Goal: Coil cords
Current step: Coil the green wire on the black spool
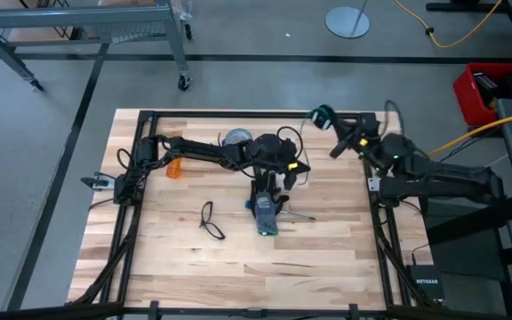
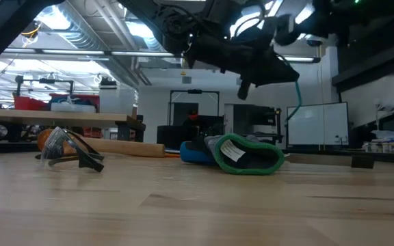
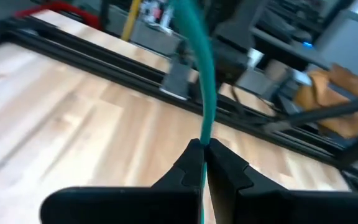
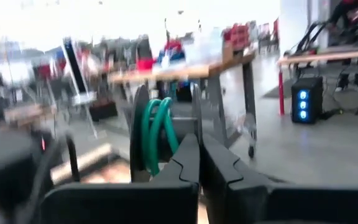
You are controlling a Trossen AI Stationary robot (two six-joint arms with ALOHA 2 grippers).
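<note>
Pinching a teal cord between two raised arms

Hanging above the middle of the wooden table point(image 1: 194, 267), the left gripper point(image 3: 202, 149) is clamping its jaws together on a teal cord point(image 3: 202, 81), which is running up and away from the fingertips toward the far edge. Over the table's far right corner, the right gripper point(image 4: 199, 146) is holding a small round black reel point(image 1: 322, 115) with its jaws closed against the reel's side; green-teal turns of cord are sitting wound in the reel's groove, seen edge-on in the right wrist view. In the low view the cord is dangling in a thin line below the arms, clear of the tabletop. A pair of dark-framed glasses is lying on the wood, left of centre and apart from both arms. A black-and-blue glove point(image 1: 264, 216) with a green cuff is lying under the left arm, and an orange object point(image 1: 176, 167) is resting near that arm's base.
</note>
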